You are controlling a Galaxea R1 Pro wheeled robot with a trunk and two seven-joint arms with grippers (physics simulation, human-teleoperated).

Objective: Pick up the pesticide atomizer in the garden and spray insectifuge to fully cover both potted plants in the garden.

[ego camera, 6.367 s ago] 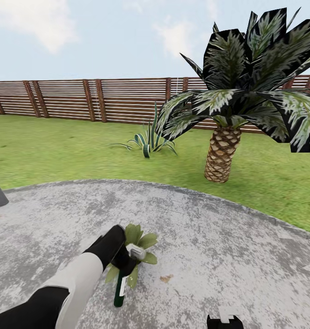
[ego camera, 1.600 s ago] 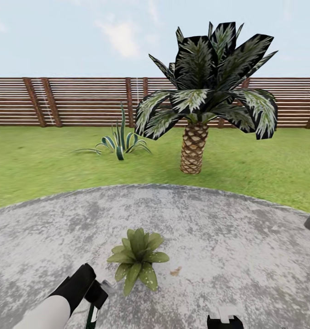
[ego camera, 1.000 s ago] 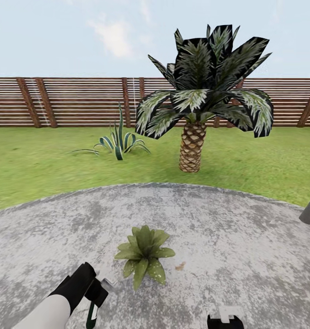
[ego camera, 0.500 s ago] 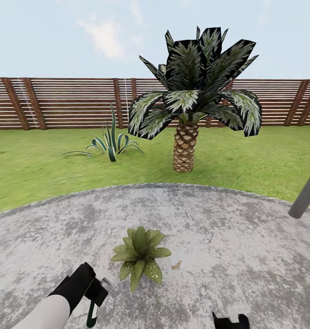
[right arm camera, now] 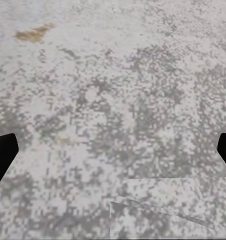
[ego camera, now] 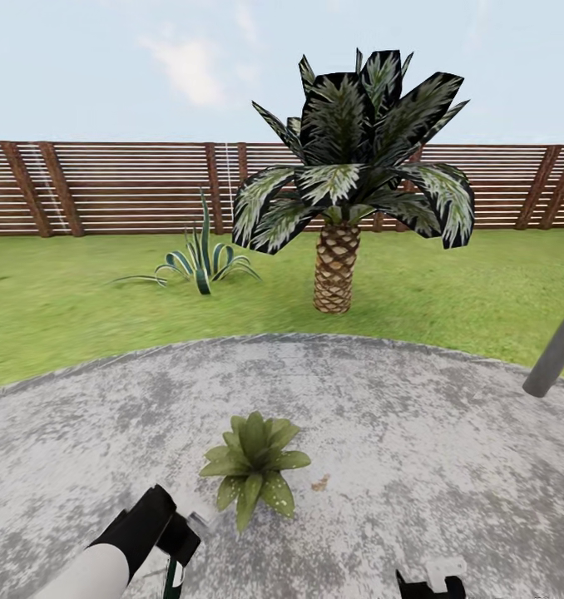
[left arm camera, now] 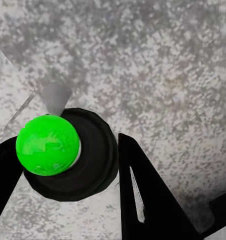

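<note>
**Atomizer in hand beside a potted plant on the garden patio**

Grey mottled stone patio [ego camera: 415, 416] spreads across the foreground of the garden, with green lawn [ego camera: 66, 299] behind it and a brown slatted fence [ego camera: 116, 187] closing the far edge. From my remote seat I see one potted plant [ego camera: 253, 466], a low rosette of speckled green leaves, sitting on the stone near the middle of the head view. My left gripper [ego camera: 182, 541] hangs low just to the plant's left, its jaws clenched on the pesticide atomizer [ego camera: 172, 578], whose dark-green body with a white band drops toward the frame's bottom edge. Looking along the left wrist, the black fingers [left arm camera: 143, 195] flank a round dark part of the bottle [left arm camera: 88, 160] capped by a bright green ball [left arm camera: 48, 145], with the grey nozzle [left arm camera: 55, 97] pointing out over the stone. My right gripper [ego camera: 432, 582] sits at the lower right, and its wrist camera shows the jaws spread wide over bare paving. A thick-trunked palm [ego camera: 336, 266] and a spiky striped plant [ego camera: 200, 262] stand on the lawn; a grey post [ego camera: 556, 349] leans in at the right edge.
</note>
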